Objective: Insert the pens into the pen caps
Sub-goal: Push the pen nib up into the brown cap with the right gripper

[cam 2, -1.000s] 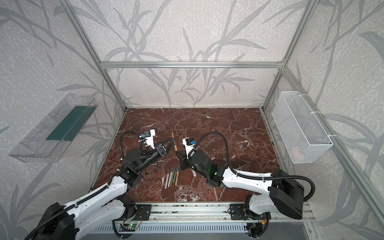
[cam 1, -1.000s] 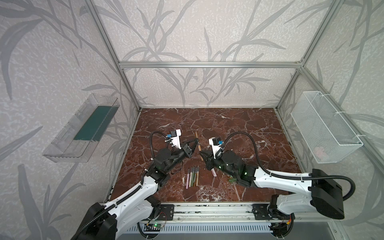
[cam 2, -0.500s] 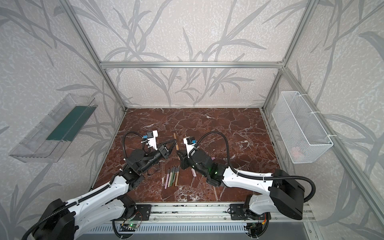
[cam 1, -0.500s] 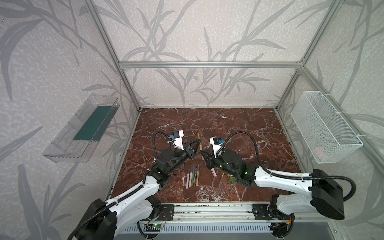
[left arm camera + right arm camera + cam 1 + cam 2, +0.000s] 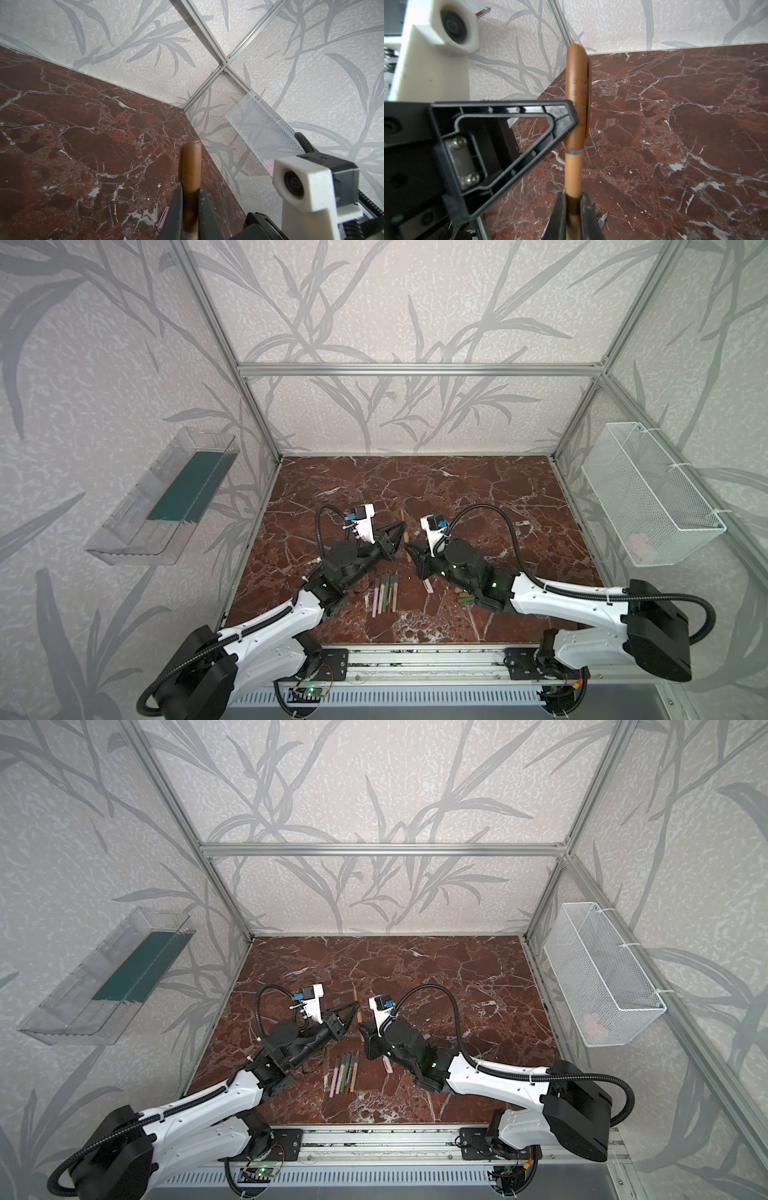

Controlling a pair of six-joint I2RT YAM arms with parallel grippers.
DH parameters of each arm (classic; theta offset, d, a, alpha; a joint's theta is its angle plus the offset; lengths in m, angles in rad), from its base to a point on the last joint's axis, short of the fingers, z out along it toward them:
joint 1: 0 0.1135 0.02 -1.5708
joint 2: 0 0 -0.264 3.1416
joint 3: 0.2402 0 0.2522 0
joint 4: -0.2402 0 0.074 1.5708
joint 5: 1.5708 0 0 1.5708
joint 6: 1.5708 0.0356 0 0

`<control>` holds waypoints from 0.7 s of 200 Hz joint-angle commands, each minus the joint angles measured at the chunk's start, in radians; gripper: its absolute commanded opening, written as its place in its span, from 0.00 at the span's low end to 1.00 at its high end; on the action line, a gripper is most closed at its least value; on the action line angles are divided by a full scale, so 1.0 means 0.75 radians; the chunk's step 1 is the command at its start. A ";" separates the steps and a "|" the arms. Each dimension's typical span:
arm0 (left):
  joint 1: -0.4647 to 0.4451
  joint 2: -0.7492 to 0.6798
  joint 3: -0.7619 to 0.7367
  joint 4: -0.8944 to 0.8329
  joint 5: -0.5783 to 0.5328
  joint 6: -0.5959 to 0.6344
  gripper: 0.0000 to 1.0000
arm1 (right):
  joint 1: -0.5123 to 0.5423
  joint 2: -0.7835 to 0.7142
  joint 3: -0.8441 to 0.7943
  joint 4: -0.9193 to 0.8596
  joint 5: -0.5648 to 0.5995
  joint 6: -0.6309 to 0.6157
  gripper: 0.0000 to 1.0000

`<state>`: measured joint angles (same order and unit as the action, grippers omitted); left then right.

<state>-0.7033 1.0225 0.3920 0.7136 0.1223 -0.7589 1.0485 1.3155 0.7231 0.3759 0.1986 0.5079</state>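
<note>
Now, the left gripper [image 5: 190,192] pinches the brown cap [image 5: 190,164] and the right gripper [image 5: 573,197] pinches the brown pen [image 5: 572,172]. Cap sits on the pen's end, held between the two tips above the marble table [image 5: 457,497]. Other pens [image 5: 386,593] lie side by side on the table, apart from both grippers.

- The red-brown marble tabletop [image 5: 457,489] carried everything.
- A row of pens [image 5: 386,593] lay side by side near its front.
- A pink cap [image 5: 428,585] lay just right of them.
- Green and tan caps [image 5: 463,599] lay farther right.
</note>
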 commanded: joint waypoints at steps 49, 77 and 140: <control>-0.113 -0.056 0.005 -0.215 0.198 -0.037 0.00 | -0.112 -0.078 0.053 0.106 0.055 -0.057 0.00; -0.128 -0.051 0.014 -0.246 0.218 -0.040 0.00 | -0.127 -0.083 0.058 0.106 0.005 -0.089 0.00; -0.180 0.003 0.008 -0.192 0.226 -0.067 0.00 | -0.131 -0.088 0.072 0.118 0.007 -0.141 0.00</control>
<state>-0.7547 1.0161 0.4042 0.6437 0.0803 -0.7601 0.9943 1.2816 0.7231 0.2794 0.0853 0.4328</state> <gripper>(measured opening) 0.106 0.116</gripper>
